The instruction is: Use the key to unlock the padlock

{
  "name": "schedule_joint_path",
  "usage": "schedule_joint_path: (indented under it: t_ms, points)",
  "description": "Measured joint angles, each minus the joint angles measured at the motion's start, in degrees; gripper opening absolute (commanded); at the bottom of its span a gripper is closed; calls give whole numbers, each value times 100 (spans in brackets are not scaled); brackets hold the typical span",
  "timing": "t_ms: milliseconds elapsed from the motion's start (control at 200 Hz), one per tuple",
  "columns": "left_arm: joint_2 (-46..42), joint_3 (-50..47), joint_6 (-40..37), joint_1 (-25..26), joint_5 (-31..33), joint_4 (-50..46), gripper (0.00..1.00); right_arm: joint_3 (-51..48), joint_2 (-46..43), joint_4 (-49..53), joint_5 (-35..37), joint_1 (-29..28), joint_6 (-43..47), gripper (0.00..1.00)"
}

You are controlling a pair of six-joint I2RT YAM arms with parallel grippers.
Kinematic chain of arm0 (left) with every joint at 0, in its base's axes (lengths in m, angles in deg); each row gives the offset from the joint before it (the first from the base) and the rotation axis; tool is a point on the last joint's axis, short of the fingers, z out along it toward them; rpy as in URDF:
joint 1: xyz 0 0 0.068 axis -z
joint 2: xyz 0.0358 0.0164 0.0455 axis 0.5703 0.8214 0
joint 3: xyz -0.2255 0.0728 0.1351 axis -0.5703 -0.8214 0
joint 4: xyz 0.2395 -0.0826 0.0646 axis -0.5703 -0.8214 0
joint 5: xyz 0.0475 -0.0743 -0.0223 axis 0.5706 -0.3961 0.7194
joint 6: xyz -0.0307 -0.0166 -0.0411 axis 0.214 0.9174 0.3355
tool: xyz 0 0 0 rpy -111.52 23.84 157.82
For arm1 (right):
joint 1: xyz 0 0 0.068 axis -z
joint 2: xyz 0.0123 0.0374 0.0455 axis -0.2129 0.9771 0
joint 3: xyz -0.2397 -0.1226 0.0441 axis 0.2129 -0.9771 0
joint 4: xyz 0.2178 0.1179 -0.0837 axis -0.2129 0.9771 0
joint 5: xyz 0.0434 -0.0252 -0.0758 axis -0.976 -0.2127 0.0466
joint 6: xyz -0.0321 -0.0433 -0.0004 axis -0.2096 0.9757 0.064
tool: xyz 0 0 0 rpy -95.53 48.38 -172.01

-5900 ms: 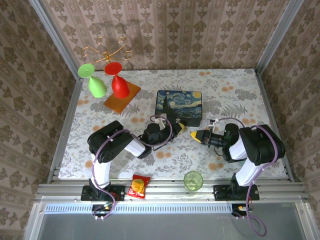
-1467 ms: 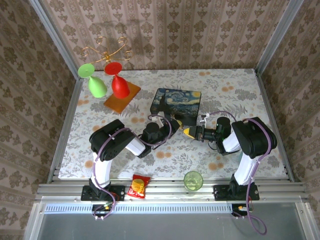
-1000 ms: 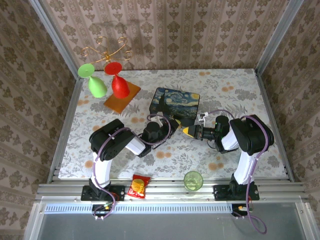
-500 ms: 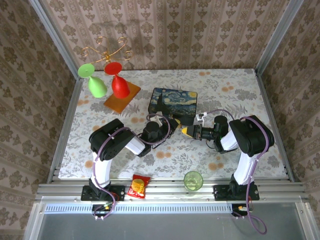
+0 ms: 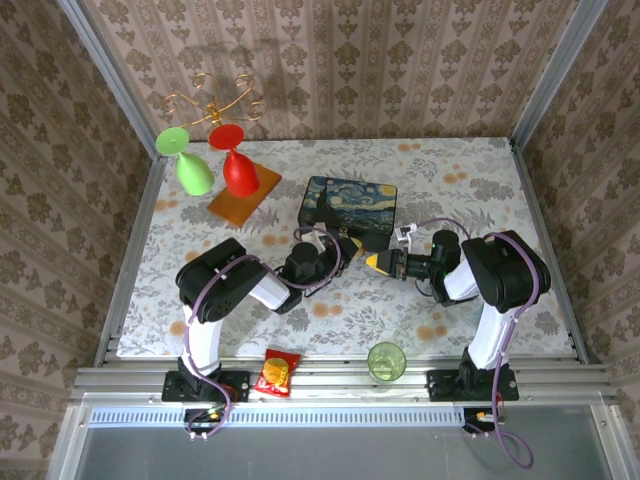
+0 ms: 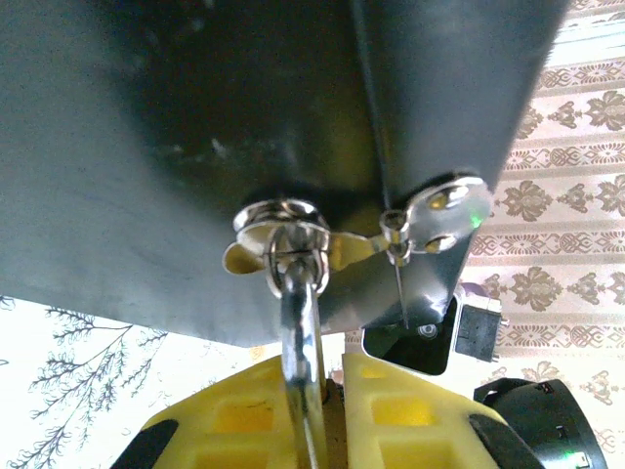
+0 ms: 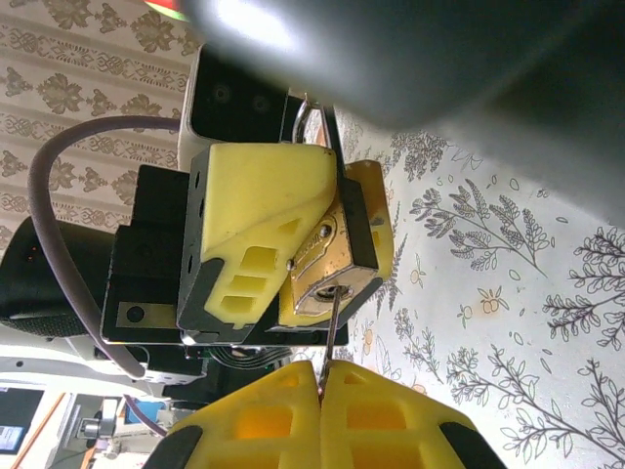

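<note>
The left gripper (image 6: 322,389) is clamped on the brass body of the padlock (image 7: 327,256), which sits at the front wall of the painted box (image 5: 350,200) (the shackle (image 6: 299,318) passes through the ring of the box's clasp (image 6: 281,217)). The right gripper (image 7: 320,379) is pressed together on the key (image 7: 332,327). The key's thin shaft meets the keyhole in the padlock's end face. The two grippers face each other just in front of the box.

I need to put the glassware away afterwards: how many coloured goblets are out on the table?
2. The green goblet is at the far left, beside the orange board; the red goblet hangs from the gold rack above that board. None seems hidden.
</note>
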Motion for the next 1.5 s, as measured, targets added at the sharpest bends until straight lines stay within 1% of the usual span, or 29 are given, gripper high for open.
schedule_joint_path:
  t_ms: [440,685,1005,1185,1500]
  points:
    - [-24,-26,0,0,-55,-7,0,-2,7,-13,-57,168,-63,0]
    - [-24,-26,0,28,-4,-94,0,-118,20,-131,186,136,-162,0]
    - [-22,-15,136,151,236,-455,0,-461,120,-382,901,-15,-553,0]
    - [-22,184,315,205,380,-540,0,-675,-293,-409,1519,-50,-841,0]
    - [83,713,629,267,474,-562,0,-1110,-1082,-592,2881,-190,-1469,0]
